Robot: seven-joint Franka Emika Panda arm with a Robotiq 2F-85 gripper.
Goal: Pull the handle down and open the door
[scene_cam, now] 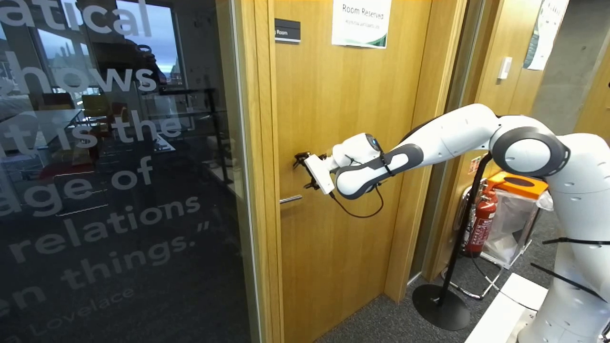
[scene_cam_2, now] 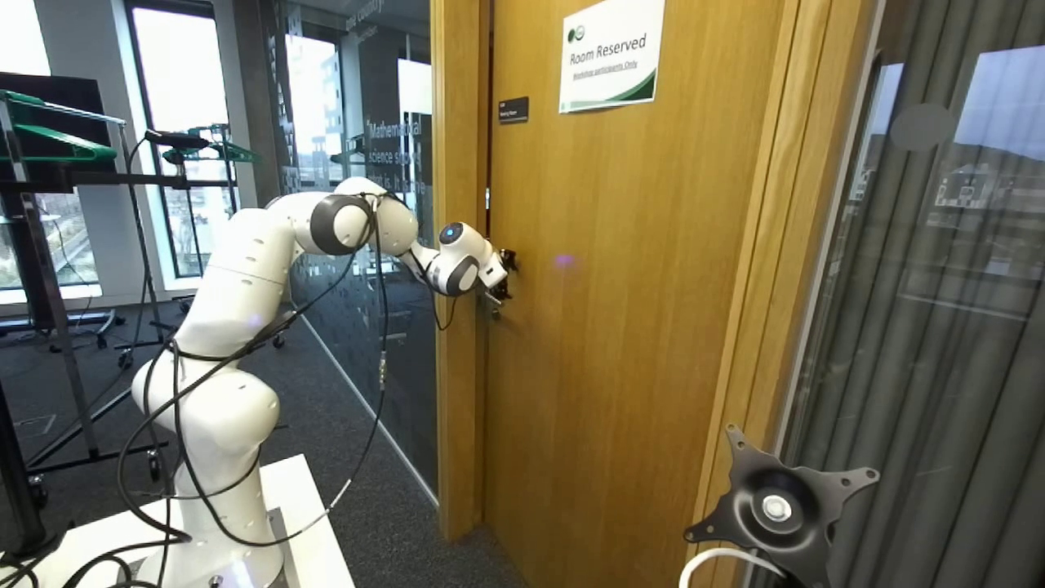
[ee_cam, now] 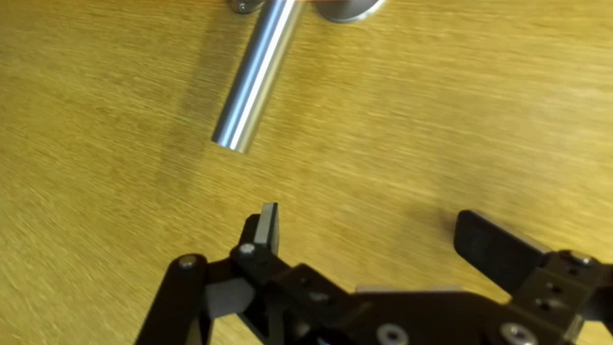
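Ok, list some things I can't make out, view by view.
Door, top: cut off by the picture's edge, both exterior views.
Handle, one end: cut off by the picture's edge, wrist view.
Plaque, left part: hidden by the door frame, in an exterior view.
Fire extinguisher, fine print: too small in an exterior view.

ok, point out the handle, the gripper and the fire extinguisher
Handle (ee_cam: 257,74): wrist view, middle of the silver bar.
Gripper (ee_cam: 368,227): wrist view, midway between its spread fingertips.
Fire extinguisher (scene_cam: 482,221): in an exterior view, red body.
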